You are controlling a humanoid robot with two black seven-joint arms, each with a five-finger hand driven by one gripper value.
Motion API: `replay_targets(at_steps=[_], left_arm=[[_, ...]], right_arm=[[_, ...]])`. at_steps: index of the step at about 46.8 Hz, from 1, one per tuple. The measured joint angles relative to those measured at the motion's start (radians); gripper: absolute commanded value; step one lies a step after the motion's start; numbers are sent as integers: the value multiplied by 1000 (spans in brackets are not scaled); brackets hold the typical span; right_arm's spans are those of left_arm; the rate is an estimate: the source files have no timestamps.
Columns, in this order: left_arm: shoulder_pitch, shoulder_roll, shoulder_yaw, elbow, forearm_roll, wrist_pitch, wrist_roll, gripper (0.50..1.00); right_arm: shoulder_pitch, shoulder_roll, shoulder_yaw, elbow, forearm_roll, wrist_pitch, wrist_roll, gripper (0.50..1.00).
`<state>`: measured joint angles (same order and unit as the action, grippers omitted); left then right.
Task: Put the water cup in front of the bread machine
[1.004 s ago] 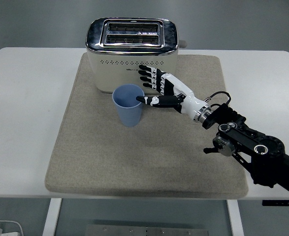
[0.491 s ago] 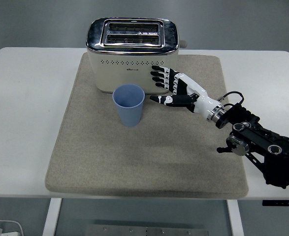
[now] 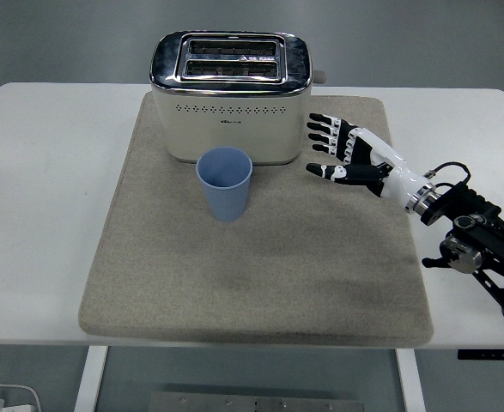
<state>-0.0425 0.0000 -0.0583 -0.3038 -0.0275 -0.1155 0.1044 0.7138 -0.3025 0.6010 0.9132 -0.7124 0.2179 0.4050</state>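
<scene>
I see my right hand [image 3: 342, 154] spread, holding nothing; the blue plastic cup [image 3: 225, 183] stands before the cream two-slot toaster [image 3: 230, 96], whose small front label is unreadable.

The toaster [image 3: 231, 94] has a small dark mark on its front, too small to read; nothing else carries print.

A beige mat [image 3: 260, 275] lies flat on the white worktop [image 3: 45, 215]. It covers most of the middle.
</scene>
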Motion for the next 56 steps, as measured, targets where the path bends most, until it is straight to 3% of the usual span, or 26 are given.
replay_targets(at_steps=[14,22,34,41,56], left_arm=[[0,0,0,0,0,1,0,1000],[0,0,0,1,0,1,0,1000],[1,0,0,0,0,1,0,1000],[1,0,0,0,0,1,0,1000],[1,0,0,0,-2,1,0,1000]], right_arm=[[10,-44,19,-16,61,16,-20,928],[27,-63,18,-15,225,17,-136,928],[45,-77,20,-12,399,18,-231,928],[69,-81,21,-10,557,18,-325,928],[76,-96,49,-11,632,15,-328,928]])
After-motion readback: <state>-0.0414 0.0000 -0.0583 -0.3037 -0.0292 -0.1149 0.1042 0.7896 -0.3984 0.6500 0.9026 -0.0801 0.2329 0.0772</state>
